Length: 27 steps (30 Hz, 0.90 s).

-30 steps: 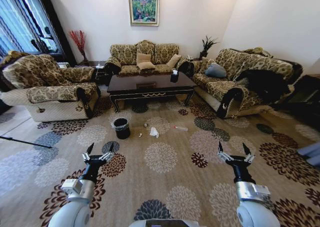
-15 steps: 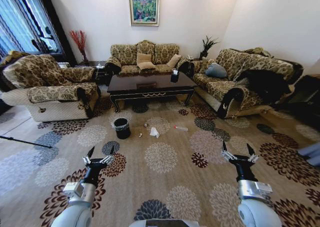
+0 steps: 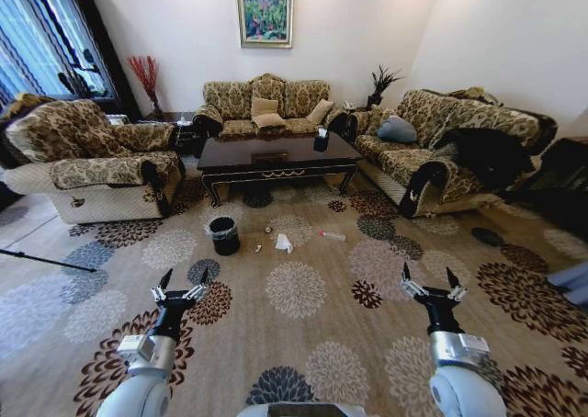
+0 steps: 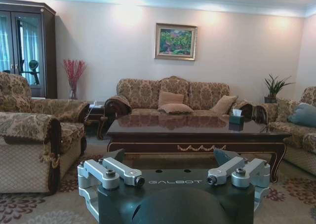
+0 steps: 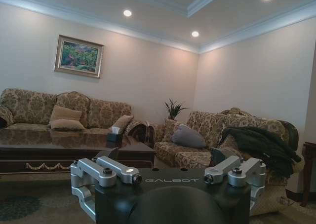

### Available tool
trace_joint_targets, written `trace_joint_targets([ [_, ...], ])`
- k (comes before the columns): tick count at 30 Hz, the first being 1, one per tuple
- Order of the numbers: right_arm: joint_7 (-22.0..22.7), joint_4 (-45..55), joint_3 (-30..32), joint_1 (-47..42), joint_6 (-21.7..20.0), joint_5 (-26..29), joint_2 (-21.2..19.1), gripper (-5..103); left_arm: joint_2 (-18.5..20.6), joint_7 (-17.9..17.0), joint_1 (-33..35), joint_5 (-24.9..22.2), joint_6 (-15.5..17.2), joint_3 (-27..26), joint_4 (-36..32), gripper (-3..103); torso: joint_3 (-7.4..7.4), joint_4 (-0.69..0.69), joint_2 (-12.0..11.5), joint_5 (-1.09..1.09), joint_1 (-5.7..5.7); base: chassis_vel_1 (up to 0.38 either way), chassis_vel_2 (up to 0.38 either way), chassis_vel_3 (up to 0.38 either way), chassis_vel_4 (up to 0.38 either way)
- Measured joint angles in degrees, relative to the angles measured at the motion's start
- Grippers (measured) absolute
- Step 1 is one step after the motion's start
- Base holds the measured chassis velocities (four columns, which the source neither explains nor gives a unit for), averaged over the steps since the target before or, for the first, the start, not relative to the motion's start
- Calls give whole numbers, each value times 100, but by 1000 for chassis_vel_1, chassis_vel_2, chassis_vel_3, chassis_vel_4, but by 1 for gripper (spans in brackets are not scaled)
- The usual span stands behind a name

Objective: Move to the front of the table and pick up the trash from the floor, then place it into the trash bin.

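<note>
The dark glossy table [image 3: 276, 157] stands mid-room with gold trim on its apron; it also fills the left wrist view as the table [image 4: 197, 130] and sits at the side of the right wrist view as the table [image 5: 59, 145]. On the carpet before it lies the trash: a crumpled white tissue [image 3: 283, 242], a tiny white scrap [image 3: 258, 248], a small dark round bit [image 3: 268, 229] and a clear bottle-like piece [image 3: 332, 236]. The black trash bin [image 3: 223, 235] stands left of them. My left gripper [image 3: 183, 281] and right gripper [image 3: 426, 280] hang open, well short of the trash.
Patterned sofas flank the table: one on the left [image 3: 87, 164], one behind [image 3: 268, 105], one on the right [image 3: 450, 146] with a dark garment on it. A tissue box [image 3: 321, 140] sits on the table. A thin dark rod [image 3: 46, 261] lies on the floor at the left.
The right gripper sank a little; the left gripper sank a little too. The room and trash keep their places.
</note>
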Motion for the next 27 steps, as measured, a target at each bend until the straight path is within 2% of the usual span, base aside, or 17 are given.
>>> trace_joint_targets([
  [7, 48, -28, -1, 19, -28, 20, -14, 100, -21, -6, -1, 2, 22, -1, 28, 100, -66, 0, -138, 0, -72, 0, 0, 0, 0],
  [27, 118, -60, 28, 19, -81, 105, 8, 100, -63, -21, -13, -132, -26, -11, 74, 100, -452, 0, -819, 0, -371, 0, 0, 0, 0],
])
